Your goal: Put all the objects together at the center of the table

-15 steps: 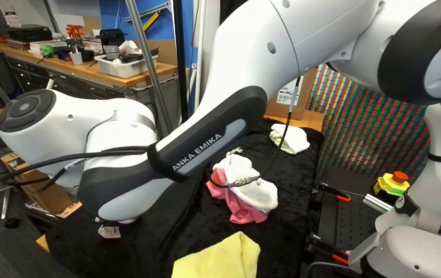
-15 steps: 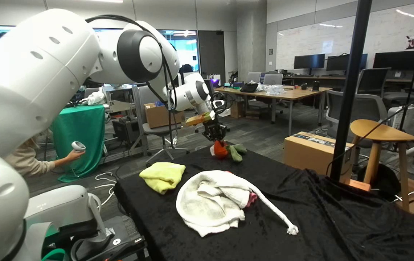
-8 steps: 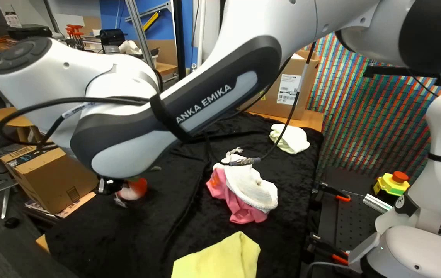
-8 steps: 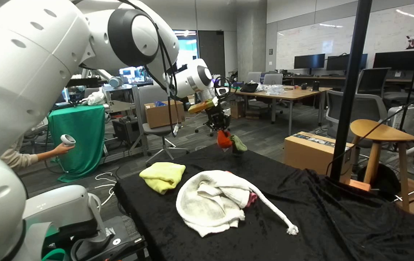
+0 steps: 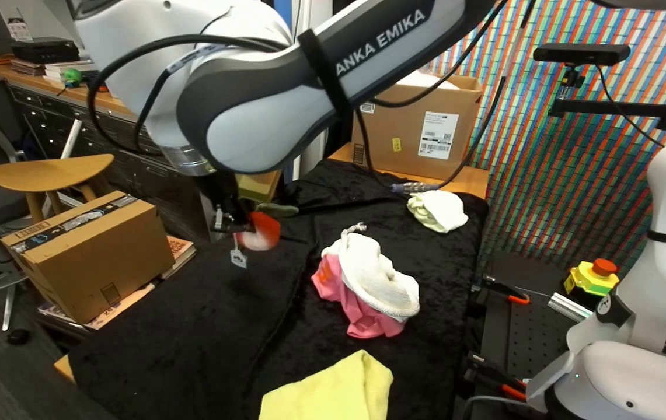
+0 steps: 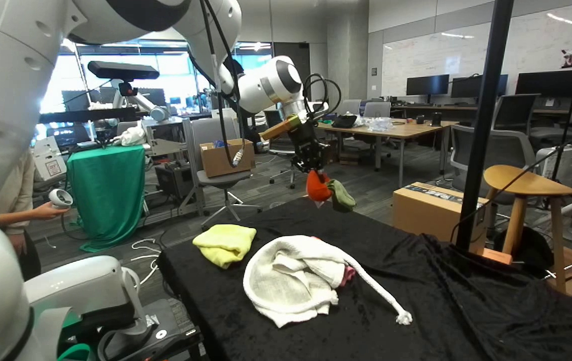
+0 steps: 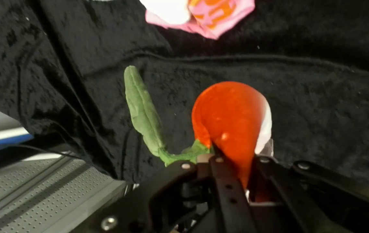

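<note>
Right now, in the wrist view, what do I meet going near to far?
Claw → red-orange round toy in its grip → pink cloth, cut off by the top edge.

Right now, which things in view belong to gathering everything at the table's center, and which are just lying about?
Part of the job: red-orange toy, held by the gripper; pink cloth; white cloth atop it; white rope; yellow cloth; pale cloth; black-draped table.

Just lying about: taped cardboard box; labelled cardboard box; wooden stool.
</note>
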Controlling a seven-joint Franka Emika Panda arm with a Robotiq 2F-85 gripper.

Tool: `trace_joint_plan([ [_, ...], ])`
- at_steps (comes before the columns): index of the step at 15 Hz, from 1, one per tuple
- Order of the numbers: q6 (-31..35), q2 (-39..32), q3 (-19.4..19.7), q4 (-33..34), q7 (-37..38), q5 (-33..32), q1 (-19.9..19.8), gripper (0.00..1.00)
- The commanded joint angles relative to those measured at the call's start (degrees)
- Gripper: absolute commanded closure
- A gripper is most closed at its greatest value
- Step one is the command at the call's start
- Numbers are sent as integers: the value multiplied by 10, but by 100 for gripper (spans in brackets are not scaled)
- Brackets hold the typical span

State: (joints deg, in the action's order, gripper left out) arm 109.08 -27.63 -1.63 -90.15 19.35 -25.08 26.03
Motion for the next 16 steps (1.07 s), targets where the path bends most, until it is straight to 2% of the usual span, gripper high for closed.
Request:
trace_joint_plan([
  [1, -11, 96, -11, -115, -5, 15, -49, 97],
  [11, -9, 209, 3, -275, -12, 48, -172, 97],
  [16, 17, 260, 1, -334, -19, 72, -205, 97],
])
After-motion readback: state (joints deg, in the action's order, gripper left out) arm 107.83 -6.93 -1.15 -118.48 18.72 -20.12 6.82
